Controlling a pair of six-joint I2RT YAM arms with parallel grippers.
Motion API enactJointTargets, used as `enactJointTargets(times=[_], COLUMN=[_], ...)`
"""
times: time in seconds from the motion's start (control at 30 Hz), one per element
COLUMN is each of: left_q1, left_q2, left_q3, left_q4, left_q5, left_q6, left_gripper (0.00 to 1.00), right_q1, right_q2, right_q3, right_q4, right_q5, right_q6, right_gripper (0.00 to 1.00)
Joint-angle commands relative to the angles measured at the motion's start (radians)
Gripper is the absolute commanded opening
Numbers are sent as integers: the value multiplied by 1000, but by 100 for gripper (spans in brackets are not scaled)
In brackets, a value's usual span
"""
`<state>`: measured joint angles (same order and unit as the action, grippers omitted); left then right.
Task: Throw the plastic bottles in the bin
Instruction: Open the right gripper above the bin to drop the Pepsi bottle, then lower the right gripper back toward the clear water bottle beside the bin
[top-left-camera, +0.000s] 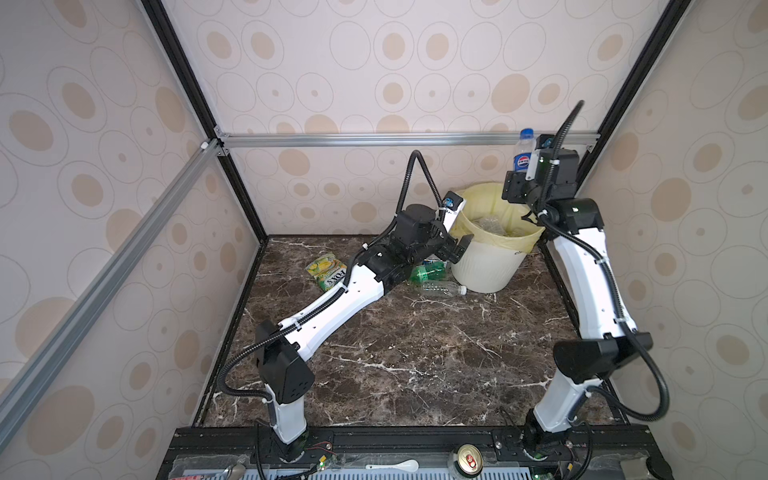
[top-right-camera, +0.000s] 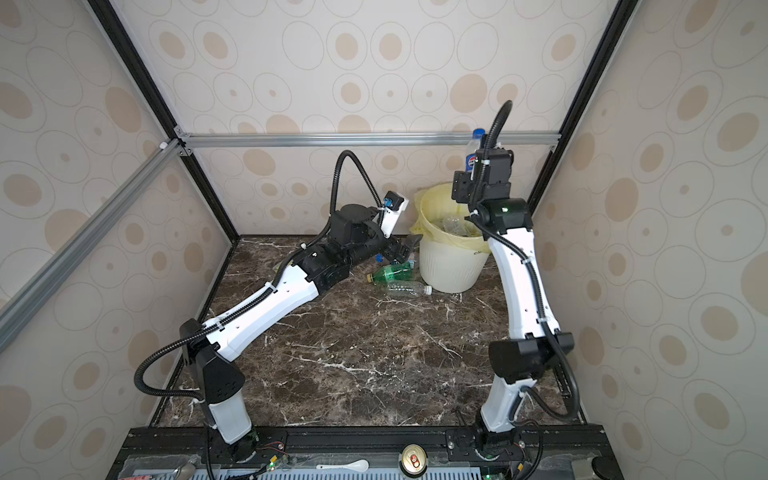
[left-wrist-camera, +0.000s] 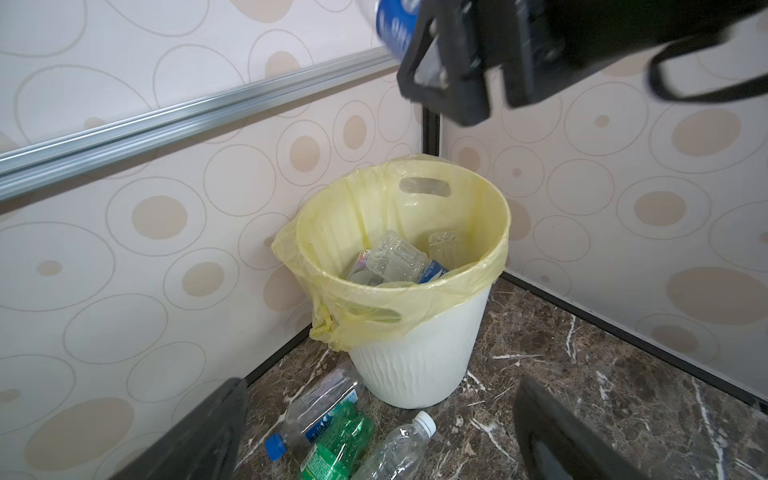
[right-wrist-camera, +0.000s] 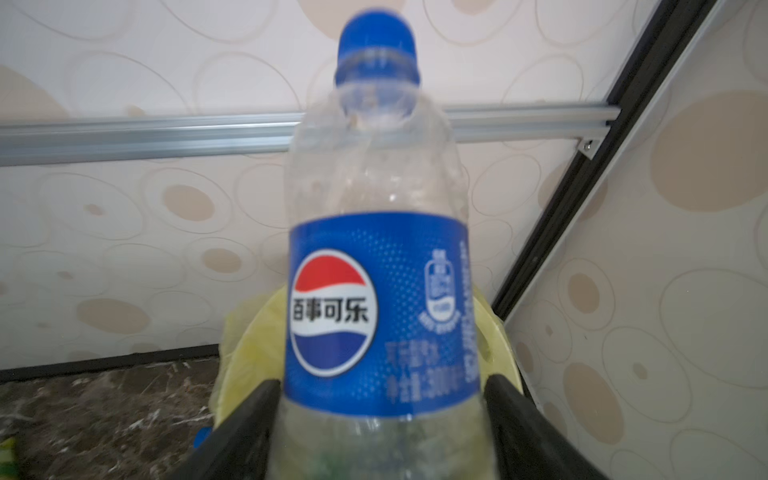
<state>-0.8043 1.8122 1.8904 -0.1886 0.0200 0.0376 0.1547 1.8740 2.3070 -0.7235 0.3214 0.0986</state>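
Note:
A clear Pepsi plastic bottle with a blue cap and label stands upright between the fingers of my right gripper, high above the bin. The jaws are closed on the bottle. In both top views that bottle hangs over the yellow-lined rim. The bin holds several clear bottles. On the floor beside it lie a blue-capped bottle, a green bottle and a white-capped bottle. My left gripper hovers open just above them, holding nothing.
A yellow-green FOXS packet lies on the marble floor left of the left forearm. A drink can and a white spoon rest on the front ledge. The bin sits in the back right corner, below an aluminium rail.

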Motion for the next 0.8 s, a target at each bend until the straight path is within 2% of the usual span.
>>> enactJointTargets(times=[0.0,0.03,0.17,0.47,0.6,0.67,0.77], left_q1=[-4,-6,-6,-5,-6,-1,5], left_q2=[4,1,-11,-28,-27,-9,49], left_q3=[20,11,-15,-36,-33,4,105], left_q4=[-2,0,14,15,-8,-66,-197], left_q5=[-38,-36,-37,-57,-104,-157,-154], left_q6=[36,38,33,22,1,-54,-97], left_gripper=[99,99,99,99,99,99,99], right_q1=[5,6,5,5,5,5,8], right_q2=[6,-13,-77,-113,-140,-164,-209], right_q3=[42,7,-93,-105,-127,-155,-211], right_q4=[-148,-118,-62,-83,-85,-79,-63], right_q5=[59,50,36,2,-18,-39,-60], right_q6=[18,18,16,29,40,48,61], right_gripper=[96,100,100,100,100,100,100])
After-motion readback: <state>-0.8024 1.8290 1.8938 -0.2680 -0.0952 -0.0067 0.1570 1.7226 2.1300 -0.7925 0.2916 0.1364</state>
